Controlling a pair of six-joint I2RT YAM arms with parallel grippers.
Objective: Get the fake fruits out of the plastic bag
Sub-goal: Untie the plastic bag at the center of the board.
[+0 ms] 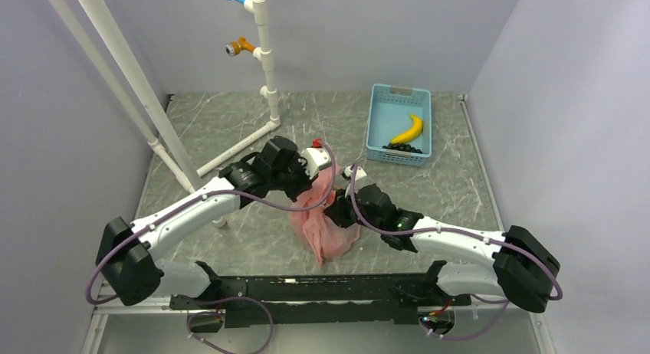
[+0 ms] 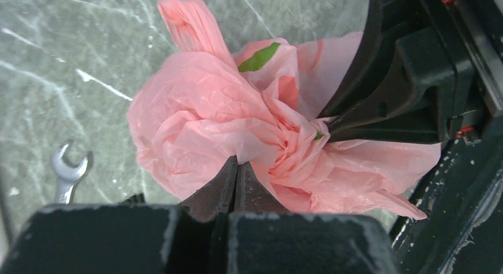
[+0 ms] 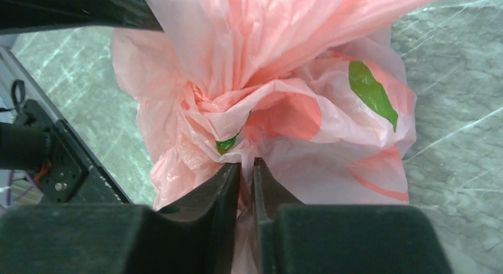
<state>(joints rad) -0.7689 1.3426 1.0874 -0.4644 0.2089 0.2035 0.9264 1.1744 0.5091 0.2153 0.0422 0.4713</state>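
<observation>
The pink plastic bag (image 1: pixel 322 225) lies crumpled in the middle of the table, bunched between both grippers. My left gripper (image 1: pixel 305 189) is shut on a fold of the bag's film; in the left wrist view (image 2: pixel 237 162) its tips pinch the bag (image 2: pixel 201 114). My right gripper (image 1: pixel 339 210) is shut on another fold; in the right wrist view (image 3: pixel 246 164) film runs between its tips into the bag (image 3: pixel 267 96). The right gripper's fingers (image 2: pixel 368 117) also show in the left wrist view, pinching the gathered neck. The fake fruits are in the blue basket.
A blue basket (image 1: pixel 379 116) at the back right holds a yellow banana (image 1: pixel 408 129) and a black grape bunch (image 1: pixel 402 148). A white pipe frame (image 1: pixel 264 70) stands at the back left. A wrench (image 2: pixel 68 170) lies on the table beside the bag.
</observation>
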